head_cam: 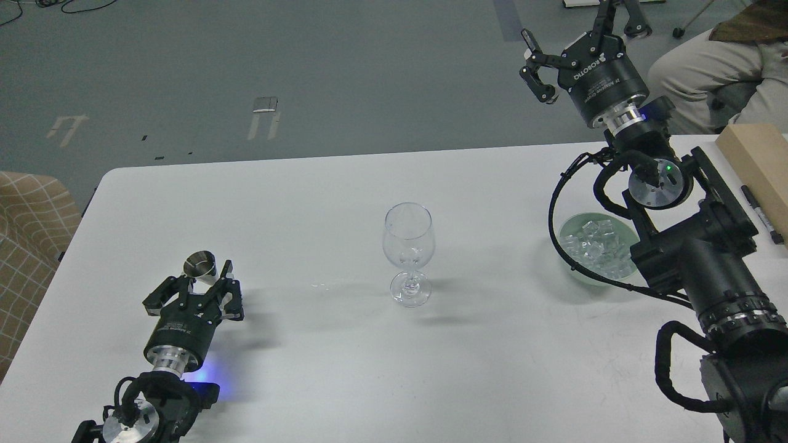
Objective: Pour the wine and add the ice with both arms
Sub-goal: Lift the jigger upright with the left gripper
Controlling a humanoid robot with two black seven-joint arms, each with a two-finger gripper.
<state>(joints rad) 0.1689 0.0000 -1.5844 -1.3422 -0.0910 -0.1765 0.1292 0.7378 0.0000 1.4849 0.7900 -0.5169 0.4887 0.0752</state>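
Observation:
A clear wine glass stands upright at the table's middle; I cannot make out any wine in it. A small steel cup stands at the front left. My left gripper lies low on the table just behind the cup, partly closed, its fingertips at the cup's sides. A pale green bowl at the right holds a heap of clear ice cubes. My right gripper is raised high beyond the table's far edge, open and empty, well above the bowl.
A few clear droplets lie on the white table left of the glass. A wooden block and a black pen lie at the right edge. A seated person is behind the table at the far right.

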